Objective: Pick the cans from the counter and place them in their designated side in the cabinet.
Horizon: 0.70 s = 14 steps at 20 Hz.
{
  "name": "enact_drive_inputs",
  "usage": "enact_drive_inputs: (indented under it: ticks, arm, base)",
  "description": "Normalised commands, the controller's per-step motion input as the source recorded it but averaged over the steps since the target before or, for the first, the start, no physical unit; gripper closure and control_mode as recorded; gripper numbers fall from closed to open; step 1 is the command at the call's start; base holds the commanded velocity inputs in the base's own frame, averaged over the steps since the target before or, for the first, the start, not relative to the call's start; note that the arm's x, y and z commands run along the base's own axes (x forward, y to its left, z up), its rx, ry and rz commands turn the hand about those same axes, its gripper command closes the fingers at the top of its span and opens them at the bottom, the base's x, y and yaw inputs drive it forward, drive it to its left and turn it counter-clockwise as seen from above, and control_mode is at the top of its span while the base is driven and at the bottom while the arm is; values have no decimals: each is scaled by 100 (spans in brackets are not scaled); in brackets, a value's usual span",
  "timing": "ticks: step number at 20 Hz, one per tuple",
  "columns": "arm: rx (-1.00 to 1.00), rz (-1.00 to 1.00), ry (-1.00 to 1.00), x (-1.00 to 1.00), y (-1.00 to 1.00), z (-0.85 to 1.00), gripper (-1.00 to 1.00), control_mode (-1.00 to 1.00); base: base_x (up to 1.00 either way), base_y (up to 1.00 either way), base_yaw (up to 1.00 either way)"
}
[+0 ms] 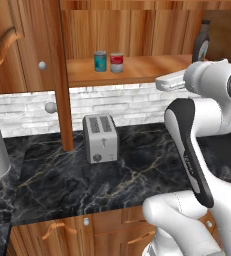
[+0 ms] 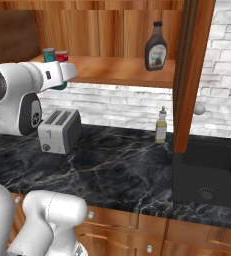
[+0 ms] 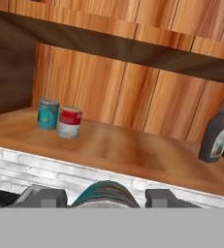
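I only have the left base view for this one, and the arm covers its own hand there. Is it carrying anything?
Observer: Yes. The hand view shows a teal can between the fingertips of the hand.
Operator: Anything on the counter beyond the arm, to the right?
Observer: A small pale bottle stands on the counter by the cabinet post.
Operator: And further right?
Observer: A dark sink is set into the counter.
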Motion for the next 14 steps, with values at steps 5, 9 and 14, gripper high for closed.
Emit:
enact_drive_inputs:
  ticks: [5, 9, 14]
  arm:
    - [0, 0, -4, 16, 5, 0, 100, -100]
    - [0, 0, -3, 17, 4, 0, 100, -100]
    - [0, 0, 0, 21, 1, 6, 100, -100]
  base:
    - [0, 0, 0]
    - [0, 0, 0]
    - [0, 0, 0]
